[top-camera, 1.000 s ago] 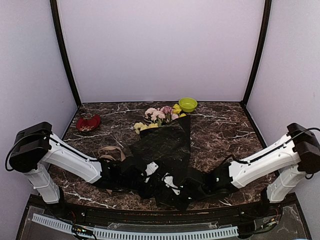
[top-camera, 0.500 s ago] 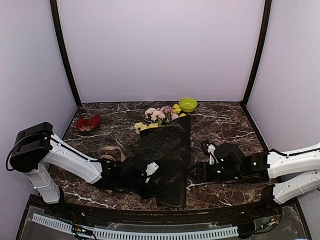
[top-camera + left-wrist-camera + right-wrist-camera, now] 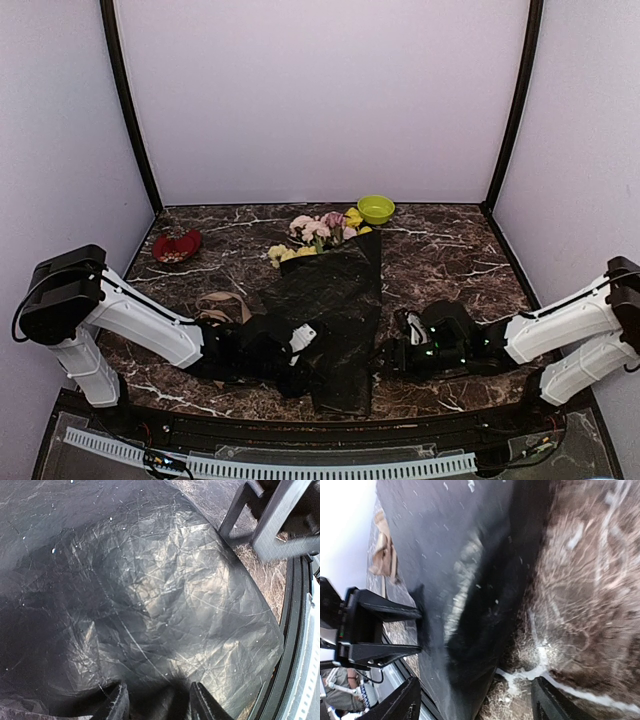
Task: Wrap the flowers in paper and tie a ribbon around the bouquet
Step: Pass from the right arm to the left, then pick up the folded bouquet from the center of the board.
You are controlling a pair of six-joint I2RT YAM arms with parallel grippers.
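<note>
Arms low, reaching inward; left end effector (image 3: 157, 689) part-closed, right end effector (image 3: 476, 682) spread wide.

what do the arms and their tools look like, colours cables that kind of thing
Both arms have white tubular links, the left arm and the right arm, with chunky black joint housings and black wrists. A thin black cable loops beside the left shoulder housing. The left tool and right tool each end in two flat dark fingers. No markings are readable.

Dark marbled table (image 3: 450, 250): bouquet (image 3: 330, 290), ribbon (image 3: 222, 305), green bowl (image 3: 375, 209), red dish (image 3: 177, 245), perhaps.
</note>
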